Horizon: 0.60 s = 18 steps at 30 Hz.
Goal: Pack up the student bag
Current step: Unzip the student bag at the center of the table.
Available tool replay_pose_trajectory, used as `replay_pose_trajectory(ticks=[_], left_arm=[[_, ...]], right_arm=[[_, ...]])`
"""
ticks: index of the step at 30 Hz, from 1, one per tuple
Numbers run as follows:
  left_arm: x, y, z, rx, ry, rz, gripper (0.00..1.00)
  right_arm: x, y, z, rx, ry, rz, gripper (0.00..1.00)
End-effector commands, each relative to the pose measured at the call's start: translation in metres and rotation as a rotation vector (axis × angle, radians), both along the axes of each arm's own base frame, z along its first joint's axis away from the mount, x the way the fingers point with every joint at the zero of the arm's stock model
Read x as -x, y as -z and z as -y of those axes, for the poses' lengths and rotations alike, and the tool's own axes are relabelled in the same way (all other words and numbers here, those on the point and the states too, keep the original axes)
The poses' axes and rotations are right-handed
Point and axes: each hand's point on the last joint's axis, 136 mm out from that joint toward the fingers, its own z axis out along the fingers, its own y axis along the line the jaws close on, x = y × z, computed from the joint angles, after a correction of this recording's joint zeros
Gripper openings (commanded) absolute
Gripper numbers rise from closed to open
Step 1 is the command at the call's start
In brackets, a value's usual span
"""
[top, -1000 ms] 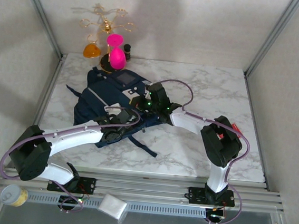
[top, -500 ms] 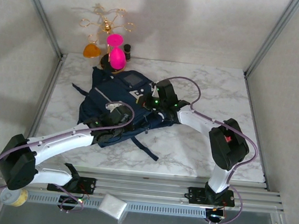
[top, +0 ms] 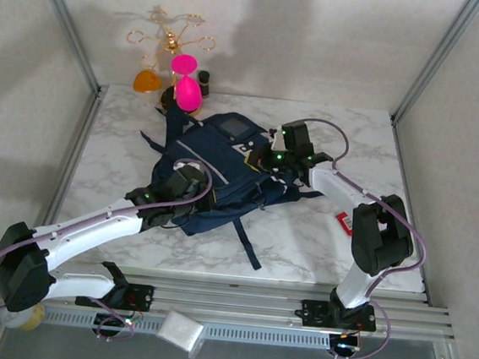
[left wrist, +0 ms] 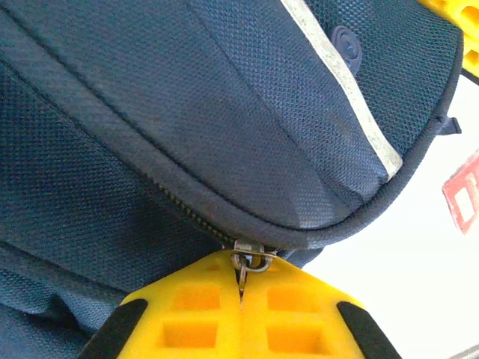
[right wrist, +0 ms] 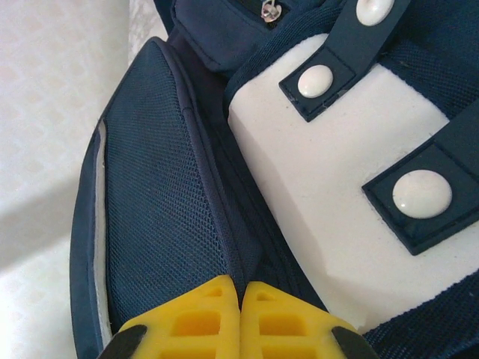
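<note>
The student bag is a big navy backpack lying in the middle of the marble table, straps trailing toward me. My left gripper is at its near edge; in the left wrist view its yellow fingers are shut on the metal zipper pull under the bag's piped seam. My right gripper is at the bag's right side by the white patch with snap tabs. There it is shut on a fold of the bag's navy fabric along a seam.
A pink hourglass, a gold wire stand, an orange piece and a small dark bottle stand behind the bag. A red flat item lies on the table by the right arm. A jar and a white packet sit below the front rail.
The bag has slid and turned to the right across the table, with both grippers moving right along with it and staying shut.
</note>
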Motion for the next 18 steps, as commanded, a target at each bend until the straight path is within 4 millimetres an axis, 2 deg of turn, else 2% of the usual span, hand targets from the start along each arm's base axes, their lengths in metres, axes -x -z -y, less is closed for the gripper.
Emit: replay_pose_trajectory(ticks=[1, 4, 6, 13, 15, 18], left_arm=[[-0.004, 0.013, -0.01, -0.073, 0.007, -0.029, 0.0], [-0.011, 0.006, 0.001, -0.048, 0.044, -0.009, 0.0], [-0.017, -0.004, 0.016, 0.009, 0.08, 0.021, 0.0], [-0.028, -0.005, 0.029, 0.007, 0.105, 0.028, 0.0], [-0.029, -0.003, 0.031, 0.011, 0.11, 0.027, 0.0], [-0.03, 0.0, 0.032, 0.008, 0.111, 0.022, 0.0]], right_arm=[[-0.034, -0.037, 0.028, 0.015, 0.063, 0.133, 0.0], [-0.037, -0.033, 0.03, 0.057, 0.064, 0.133, 0.02], [-0.028, -0.026, 0.026, 0.057, 0.048, 0.111, 0.23], [0.015, -0.009, 0.037, 0.107, 0.086, 0.032, 0.53], [0.034, -0.01, 0.023, 0.065, 0.057, 0.006, 0.59], [0.055, -0.01, 0.007, 0.006, 0.045, -0.044, 0.61]])
